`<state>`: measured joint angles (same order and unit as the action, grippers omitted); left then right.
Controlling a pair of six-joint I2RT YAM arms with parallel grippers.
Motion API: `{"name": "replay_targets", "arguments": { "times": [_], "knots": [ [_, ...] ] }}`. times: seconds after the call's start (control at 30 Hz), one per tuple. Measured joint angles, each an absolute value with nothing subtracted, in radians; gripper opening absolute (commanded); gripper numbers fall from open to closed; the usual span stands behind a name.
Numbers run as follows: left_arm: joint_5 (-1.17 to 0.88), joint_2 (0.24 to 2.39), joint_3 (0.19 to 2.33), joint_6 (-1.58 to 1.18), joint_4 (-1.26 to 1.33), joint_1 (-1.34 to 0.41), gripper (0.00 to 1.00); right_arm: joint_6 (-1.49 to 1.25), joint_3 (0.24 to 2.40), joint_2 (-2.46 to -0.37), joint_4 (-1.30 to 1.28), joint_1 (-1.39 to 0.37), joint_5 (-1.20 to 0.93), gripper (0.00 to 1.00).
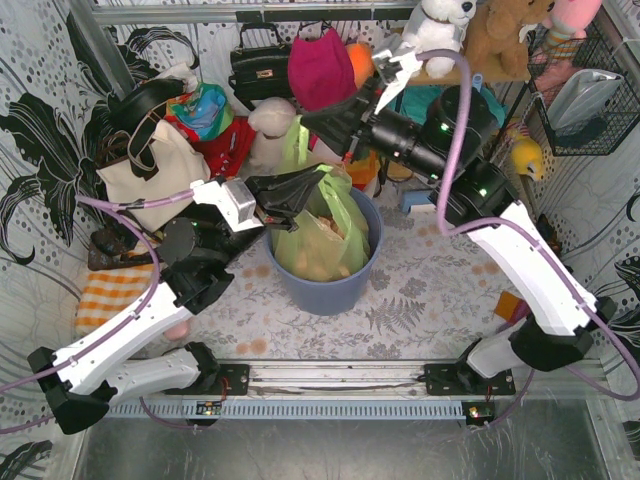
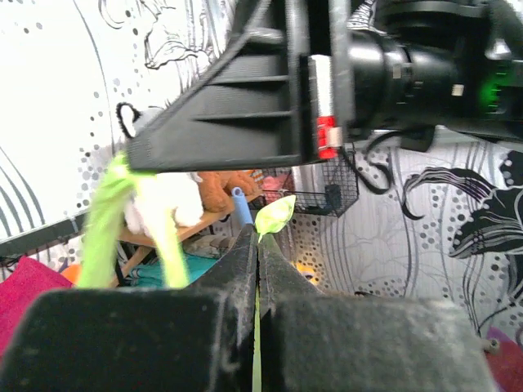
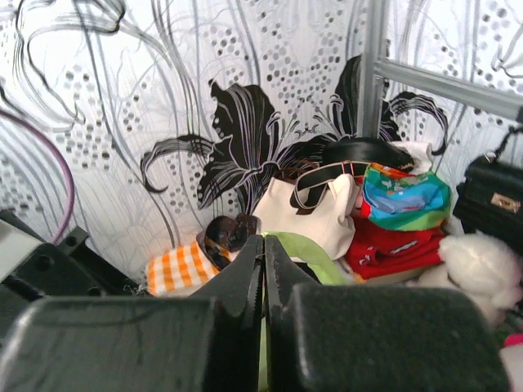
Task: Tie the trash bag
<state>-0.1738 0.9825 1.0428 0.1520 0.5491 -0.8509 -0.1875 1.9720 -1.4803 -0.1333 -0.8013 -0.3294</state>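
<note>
Find the trash bag (image 1: 322, 235) standing inside the round blue-grey bin (image 1: 330, 290), with crumpled tan paper showing through the light-green film. Note two strips of the bag's mouth drawn up above the bin rim.

Read the left gripper (image 1: 305, 190) as clamped on one strip, above the middle of the bin, toward its back. Confirm in the left wrist view: fingers (image 2: 241, 261) pressed flat together, a leaf of green plastic poking out past their tips.

Read the right gripper (image 1: 305, 122) as pinched tight on the other strip, higher up and behind the bin. Confirm in the right wrist view: fingers (image 3: 245, 269) meeting, with green film caught between them. Trace that strip running down from the grip toward the bin.

Log a cream tote bag (image 1: 150, 165) left of and behind the bin, an orange checked cloth (image 1: 110, 295) left of the bin, and a black handbag (image 1: 260, 65) behind the bin.
</note>
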Motion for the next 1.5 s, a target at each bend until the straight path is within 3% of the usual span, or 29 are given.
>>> {"name": "replay_targets", "arguments": {
  "times": [0.3, 0.7, 1.1, 1.5],
  "knots": [
    [-0.081, 0.961, 1.003, 0.155, 0.602, -0.851, 0.02, -0.413, 1.681, -1.238, -0.111, -0.805, -0.136, 0.0],
    [-0.062, 0.957, 1.003, 0.155, 0.615, -0.851, 0.02, -0.547, 1.448, -1.129, -0.104, -0.839, -0.191, 0.0],
    [-0.062, 0.96, 1.003, 0.155, 0.614, -0.851, 0.02, -0.561, 1.416, -1.119, -0.104, -0.966, -0.22, 0.0],
    [-0.089, 0.96, 1.003, 0.155, 0.604, -0.851, 0.03, -0.556, 1.385, -1.143, -0.124, -1.06, -0.01, 0.0]
  ]
}}
